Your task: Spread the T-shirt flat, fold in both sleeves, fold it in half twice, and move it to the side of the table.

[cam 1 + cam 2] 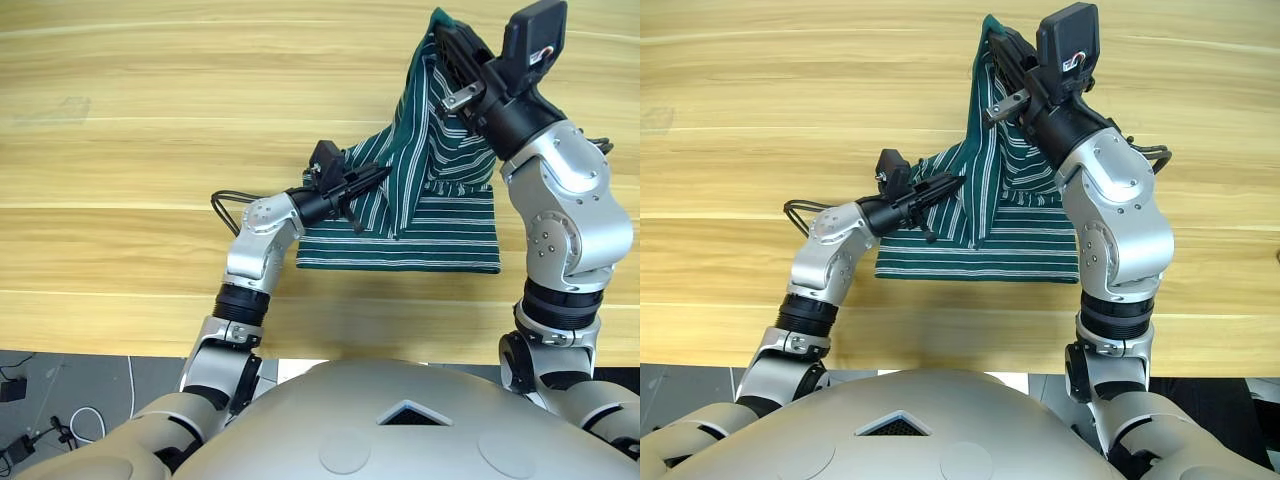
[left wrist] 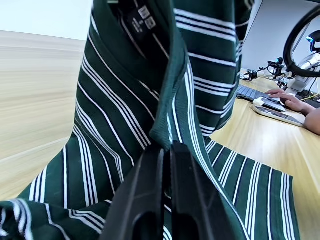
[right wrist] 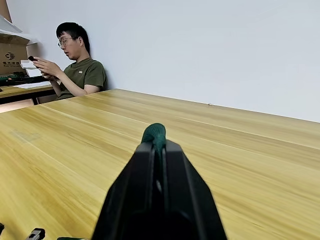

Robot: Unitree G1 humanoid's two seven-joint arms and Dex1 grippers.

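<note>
The dark green T-shirt with white stripes lies partly on the wooden table, its lower part folded flat and its upper part pulled up into a peak. My right gripper is raised over the table's far side, shut on the top of that peak; the right wrist view shows a green nub of cloth pinched at the gripper's tip. My left gripper is low at the shirt's left side, shut on a fold of the fabric near the collar, as the left wrist view shows at its tip.
A black cable loop sticks out from my left wrist. The table's front edge runs just before my body. Bare wood stretches to the left and behind the shirt.
</note>
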